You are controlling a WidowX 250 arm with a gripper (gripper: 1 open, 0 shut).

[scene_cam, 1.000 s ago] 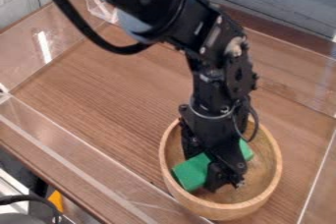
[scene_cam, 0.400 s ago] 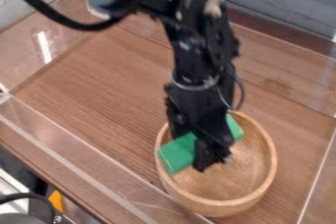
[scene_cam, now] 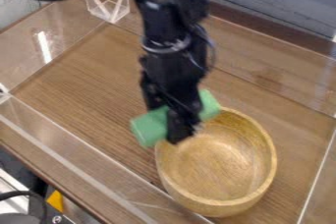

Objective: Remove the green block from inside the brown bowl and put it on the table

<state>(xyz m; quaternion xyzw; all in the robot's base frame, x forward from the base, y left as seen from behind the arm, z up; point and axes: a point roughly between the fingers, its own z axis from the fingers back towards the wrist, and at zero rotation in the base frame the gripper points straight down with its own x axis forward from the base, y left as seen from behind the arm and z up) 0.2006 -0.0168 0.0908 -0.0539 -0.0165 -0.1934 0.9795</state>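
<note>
A wood-grain surface (scene_cam: 92,81) edged by clear plastic walls fills the view; it lies bare on the left; near the middle, a black robot arm reaches down from the top, its gripper (scene_cam: 178,120) pointing down and clamped on the green block (scene_cam: 153,125), which shows as bright green on both sides of the black fingers; the block appears to hang above the surface, over the upper-left rim of the brown bowl (scene_cam: 223,174) and partly outside it; whether it clears the rim fully cannot be told from this single view; to the right and below, the round wooden bowl sits on the surface with nothing inside; so the block is out of the bowl, which looks like the first half done; what is left, by this judgement, is to carry it clear of the rim, lower it onto open surface, and release it.
</note>
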